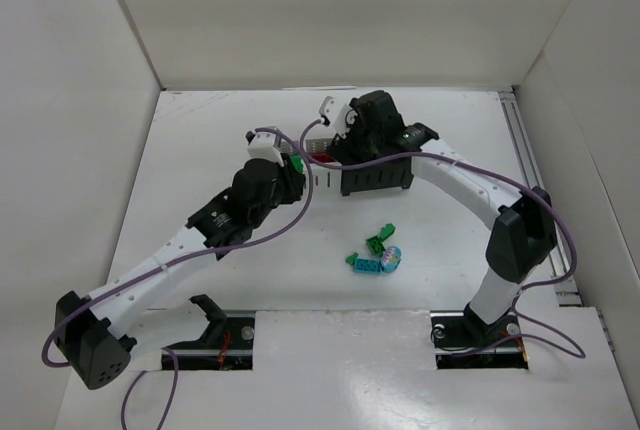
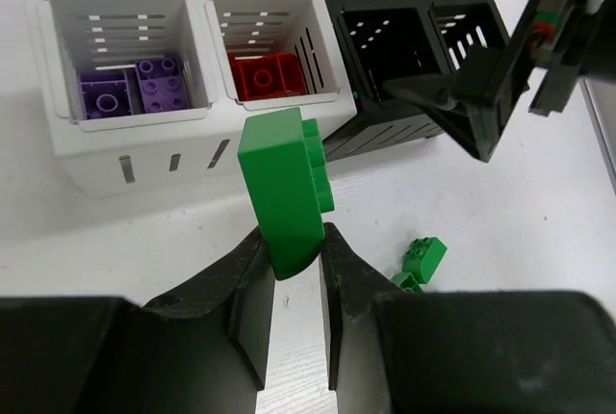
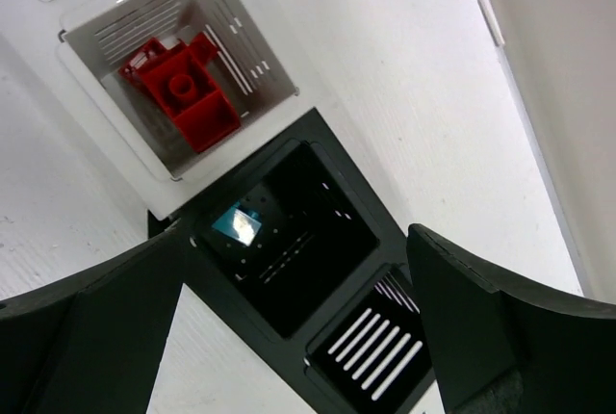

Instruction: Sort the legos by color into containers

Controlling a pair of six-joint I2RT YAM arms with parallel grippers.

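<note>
My left gripper (image 2: 294, 241) is shut on a green brick (image 2: 284, 193), held upright just in front of the bins; it shows in the top view (image 1: 290, 165) too. The row has a white bin with purple bricks (image 2: 130, 87), a white bin with red bricks (image 2: 269, 72) and two black bins (image 2: 395, 48). My right gripper (image 3: 298, 260) is open and empty above the first black bin (image 3: 318, 173), which holds a teal brick (image 3: 236, 224). The right gripper also shows in the top view (image 1: 345, 145).
Loose bricks lie on the table in front of the bins: three green ones (image 1: 380, 243), a teal one (image 1: 365, 264) and a round multicoloured piece (image 1: 392, 258). White walls enclose the table, and a rail (image 1: 525, 160) runs along its right side.
</note>
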